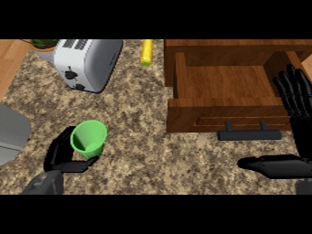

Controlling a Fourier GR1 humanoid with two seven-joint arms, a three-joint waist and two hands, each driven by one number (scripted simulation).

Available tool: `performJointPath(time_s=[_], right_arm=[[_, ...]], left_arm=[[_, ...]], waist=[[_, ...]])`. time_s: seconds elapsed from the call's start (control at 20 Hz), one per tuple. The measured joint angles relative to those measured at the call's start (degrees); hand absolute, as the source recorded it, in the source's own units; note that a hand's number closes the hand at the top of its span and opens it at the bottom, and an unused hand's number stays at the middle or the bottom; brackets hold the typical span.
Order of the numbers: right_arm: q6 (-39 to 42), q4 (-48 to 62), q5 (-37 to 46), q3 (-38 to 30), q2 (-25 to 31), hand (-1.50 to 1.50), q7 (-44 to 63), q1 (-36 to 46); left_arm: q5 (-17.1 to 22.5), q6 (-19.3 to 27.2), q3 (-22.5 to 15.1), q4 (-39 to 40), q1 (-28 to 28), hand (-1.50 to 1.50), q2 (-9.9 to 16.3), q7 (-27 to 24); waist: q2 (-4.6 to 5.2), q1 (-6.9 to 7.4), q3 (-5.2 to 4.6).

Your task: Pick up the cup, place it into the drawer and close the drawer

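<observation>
A green cup (pixel 90 138) is at the lower left of the granite counter, its open mouth facing the view. My left hand (pixel 58 155) is curled round it, fingers behind its left side and thumb under its base. The wooden drawer (pixel 216 87) stands pulled open at the upper right, its inside bare, with a dark handle (pixel 249 134) on its front. My right hand (pixel 305 114) is open at the right edge, fingers straight and pointing up beside the drawer's right wall, thumb stretched left over the counter.
A white toaster (pixel 84 61) lies at the upper left beside a potted plant (pixel 42 44). A yellow corn cob (pixel 147 52) rests near the drawer's back left corner. A grey rounded object (pixel 2 132) fills the left edge.
</observation>
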State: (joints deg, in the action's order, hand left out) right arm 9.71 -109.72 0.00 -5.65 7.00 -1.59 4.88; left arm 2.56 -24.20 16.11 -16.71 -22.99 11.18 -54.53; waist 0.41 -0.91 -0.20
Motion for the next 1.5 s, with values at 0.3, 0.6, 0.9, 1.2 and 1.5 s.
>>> performJointPath(time_s=[0.3,0.6,0.9,1.2,1.5], right_arm=[[0.6,0.4,-0.2,-1.0,1.0,-1.5,-0.2,-0.1],[0.8,-0.4,-0.3,-0.9,1.2,-1.5,0.2,0.1],[1.3,0.2,-1.1,-1.9,1.9,-1.5,0.4,0.6],[1.1,1.2,-1.1,-2.6,1.9,-1.5,-0.1,0.6],[1.2,0.3,-1.4,-3.6,2.3,-1.5,0.0,-0.8]], left_arm=[[2.9,-1.7,1.2,-2.1,-1.1,1.5,-1.0,0.9],[6.3,1.4,5.2,-1.9,-2.4,1.5,0.4,-1.1],[6.9,3.4,5.5,-4.6,-3.4,1.5,-0.5,-2.9],[7.0,3.4,3.3,-11.0,-6.4,1.5,-1.6,-0.7],[6.8,6.7,-0.6,-22.7,-9.3,1.5,-4.8,5.0]], waist=[[-0.11,0.11,0.02],[0.04,-0.25,0.0],[-0.08,-0.03,0.05],[-0.4,0.62,0.16],[-0.76,1.17,0.25]])
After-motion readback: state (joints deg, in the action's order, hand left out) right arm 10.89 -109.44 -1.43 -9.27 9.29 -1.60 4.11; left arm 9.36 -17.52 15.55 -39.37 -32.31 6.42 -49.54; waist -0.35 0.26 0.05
